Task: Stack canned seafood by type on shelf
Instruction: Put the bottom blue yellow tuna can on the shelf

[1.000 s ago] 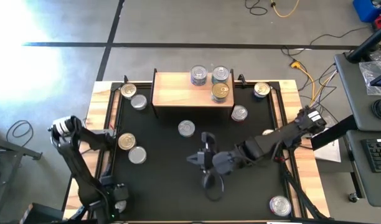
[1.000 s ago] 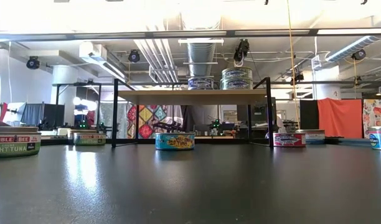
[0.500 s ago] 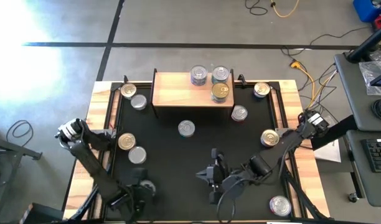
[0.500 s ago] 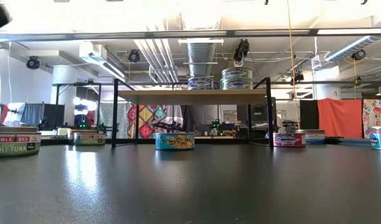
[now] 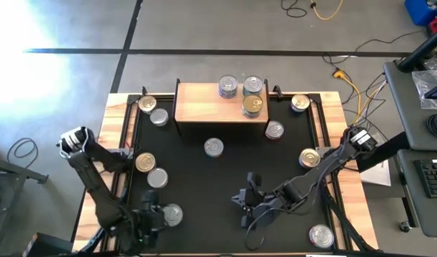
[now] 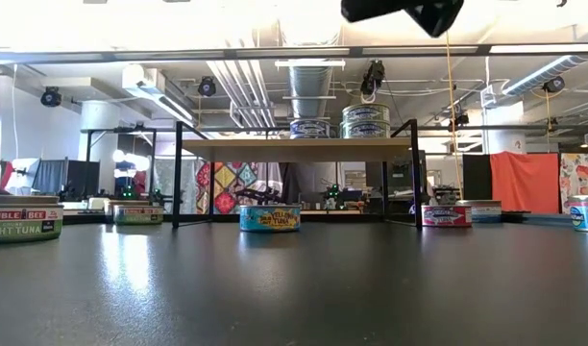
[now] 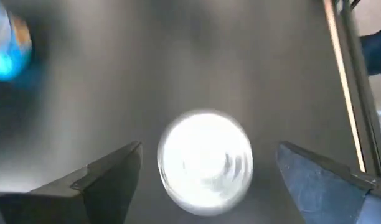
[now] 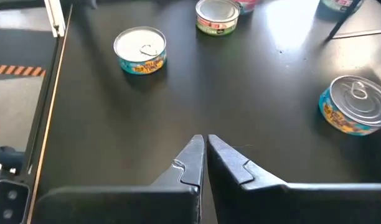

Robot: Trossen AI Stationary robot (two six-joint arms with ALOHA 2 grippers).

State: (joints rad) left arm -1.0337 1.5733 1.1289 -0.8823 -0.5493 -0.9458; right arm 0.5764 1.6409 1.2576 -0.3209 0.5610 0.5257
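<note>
Four tins already sit on the shelf (image 5: 204, 103), two of them stacked, bunched toward its right end: a silver-lidded pair side by side along the back edge and a gold-lidded tin (image 5: 253, 104) just in front of them, which reads as sorting by type begun there. The rest lie scattered on the black table around the shelf.

Your left gripper (image 7: 206, 171) hangs well in front of the shelf, off toward its left side, with its fingers spread wide on either side of a silver-lidded tin (image 7: 205, 163) and not touching it; that looks like the line-up for a pick. The tin stands flat on its base, lid up, its short axis vertical, so being round it has no long side to favour.

Your right gripper (image 8: 206, 155) waits in front of the shelf's right half, fingers pressed together on nothing, clear of the tins.
</note>
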